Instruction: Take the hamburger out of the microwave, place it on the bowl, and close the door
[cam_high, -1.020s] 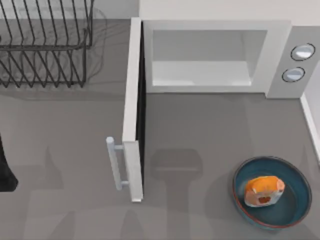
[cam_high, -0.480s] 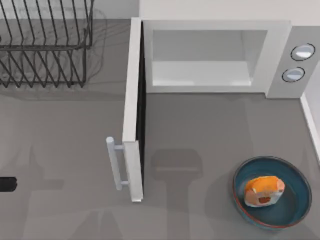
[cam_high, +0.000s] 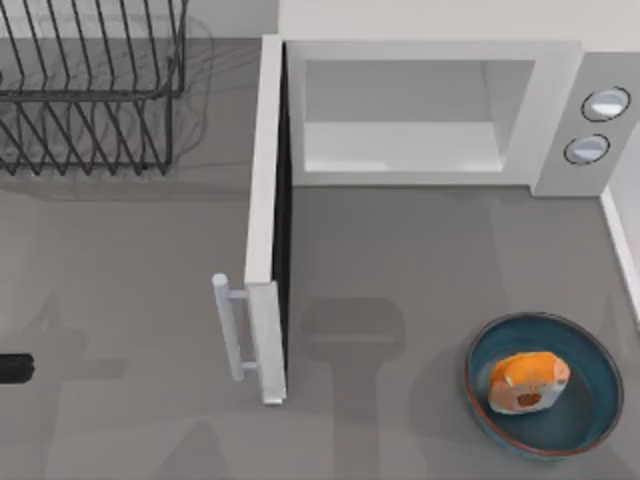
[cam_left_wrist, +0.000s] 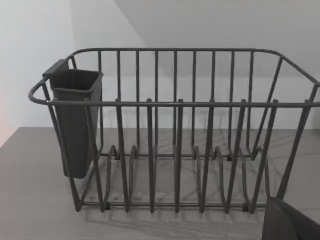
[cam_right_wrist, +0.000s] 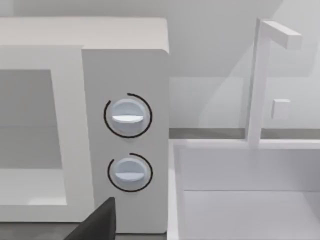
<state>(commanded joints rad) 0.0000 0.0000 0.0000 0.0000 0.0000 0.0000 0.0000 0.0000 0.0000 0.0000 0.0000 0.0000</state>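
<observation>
The hamburger (cam_high: 527, 382), orange-brown with white patches, lies inside the teal bowl (cam_high: 585, 410) at the table's front right. The white microwave (cam_high: 555, 110) stands at the back, and nothing lies in its pale cavity (cam_high: 405, 115). Its two dials (cam_right_wrist: 127, 116) face the right wrist camera. The door (cam_high: 265, 220) stands wide open, swung out toward the front, with its bar handle (cam_high: 232, 325) on the left side. A dark stub of my left arm (cam_high: 12, 368) sits at the table's left edge, well away from the door. A dark piece of my right gripper (cam_right_wrist: 97, 222) shows before the microwave's dial panel.
A dark wire dish rack (cam_high: 90, 90) stands at the back left, seen close in the left wrist view as the rack (cam_left_wrist: 175, 130) with a cutlery cup (cam_left_wrist: 75, 120). A white sink (cam_right_wrist: 245, 200) with a faucet (cam_right_wrist: 260, 80) lies right of the microwave.
My left arm has drawn back toward the table's left edge, leaving a small stub in view. The hamburger, bowl and door have not moved.
</observation>
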